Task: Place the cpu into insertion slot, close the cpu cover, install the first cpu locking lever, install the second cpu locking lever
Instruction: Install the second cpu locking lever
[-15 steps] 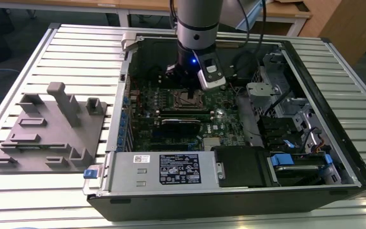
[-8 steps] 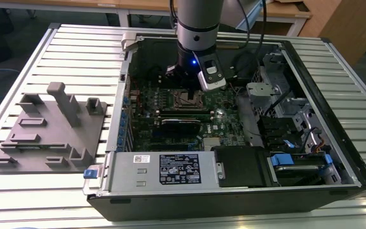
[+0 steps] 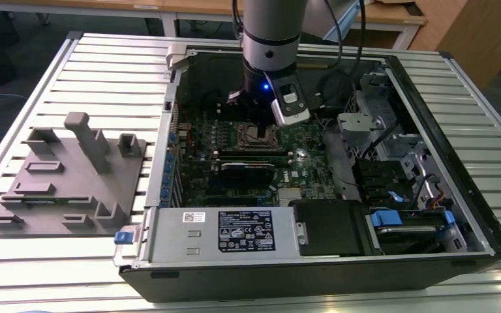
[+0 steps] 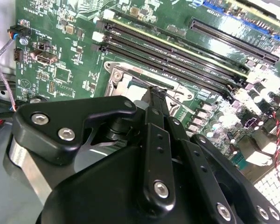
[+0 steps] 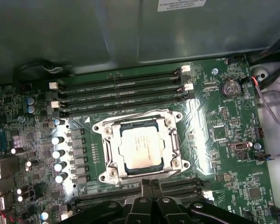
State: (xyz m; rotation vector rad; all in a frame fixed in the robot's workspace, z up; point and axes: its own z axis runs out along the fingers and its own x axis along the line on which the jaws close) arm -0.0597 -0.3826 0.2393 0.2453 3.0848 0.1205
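On the exterior view's left of the computer case point(image 3: 425, 257), a grey holder block point(image 3: 68, 182) sat on the slatted table point(image 3: 24, 274). Inside the case, the gripper point(image 5: 149, 183) hung just above the green board point(image 5: 214, 135), beside the insertion slot point(image 3: 258, 135). Its fingertips point(image 4: 155, 92) looked pressed together, pinching nothing I could see. The cpu point(image 5: 140, 147) lay in the slot, the cpu cover point(image 5: 173, 140) (a metal frame) flat around it.
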